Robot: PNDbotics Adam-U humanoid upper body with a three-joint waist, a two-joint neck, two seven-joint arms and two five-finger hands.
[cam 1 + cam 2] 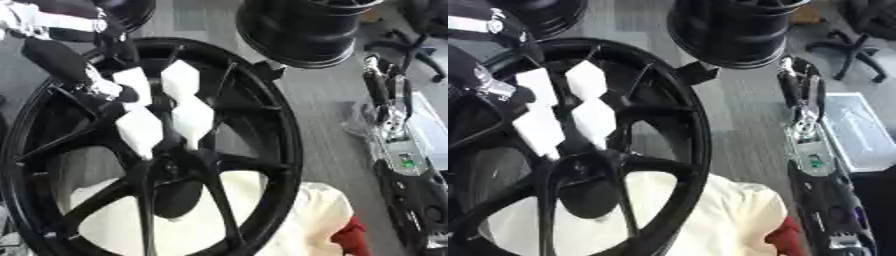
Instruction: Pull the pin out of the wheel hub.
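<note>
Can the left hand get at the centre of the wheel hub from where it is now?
Probably yes. The left hand already lies over the spokes just above the wheel hub, fingers bent, with a white block between them. I cannot make out the pin itself. The right hand hangs off to the side.

From my remote station I note a grey carpeted floor (324,115) with a faint striped weave. A black swivel chair (852,47) stands at the far right. A cream cloth (728,220) lies low in view, with something red (352,239) beside it. Lighting is even.
</note>
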